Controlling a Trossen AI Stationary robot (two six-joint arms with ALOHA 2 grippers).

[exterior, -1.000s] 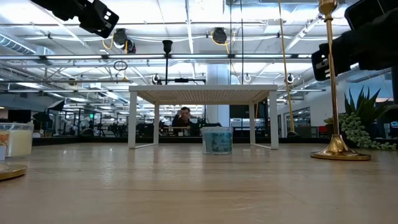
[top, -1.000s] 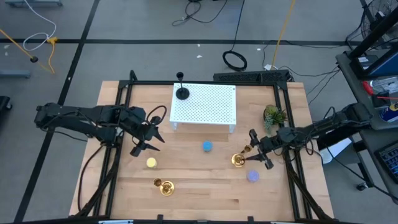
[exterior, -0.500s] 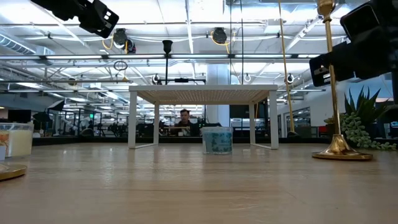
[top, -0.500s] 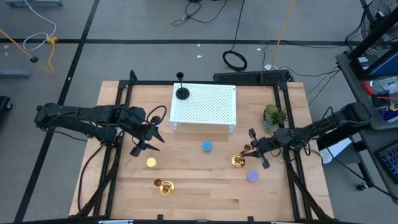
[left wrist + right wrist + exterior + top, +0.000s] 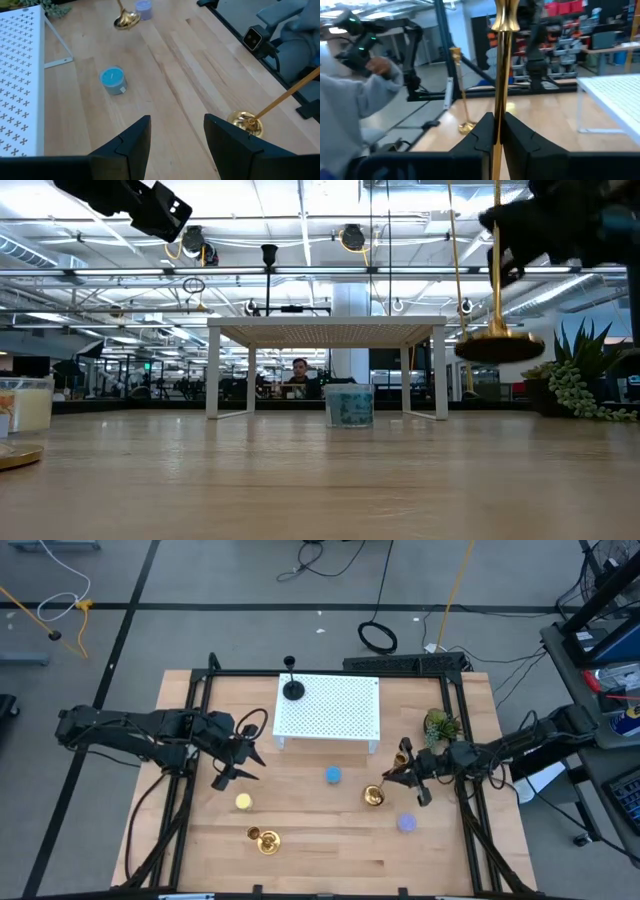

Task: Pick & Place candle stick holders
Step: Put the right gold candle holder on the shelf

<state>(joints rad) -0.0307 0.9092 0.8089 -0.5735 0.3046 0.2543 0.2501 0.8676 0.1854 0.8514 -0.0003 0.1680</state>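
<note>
Wooden planks formed the counter (image 5: pixel 330 840), with a white perforated stand (image 5: pixel 330 705) at its far middle and a green sprig (image 5: pixel 438 726) on the far right. By my reading, the work was at an early stage: one black candle stick holder (image 5: pixel 291 688) stood on the stand's far left corner. The right gripper (image 5: pixel 408 777) had its jaws closed on the stem of a brass candle stick holder (image 5: pixel 374 795), whose round base hung clear of the counter right of centre, tilted as seen from above. The left gripper (image 5: pixel 240 762), jaws spread and empty, hovered over the left half. Counted: two brass holders, the second (image 5: pixel 266 839) at the near left on the wood; one black; and three small round pieces, yellow (image 5: pixel 243 802), blue (image 5: pixel 332 776) and lavender (image 5: pixel 406 823). Those pieces and the second brass holder probably remained to be moved.
</note>
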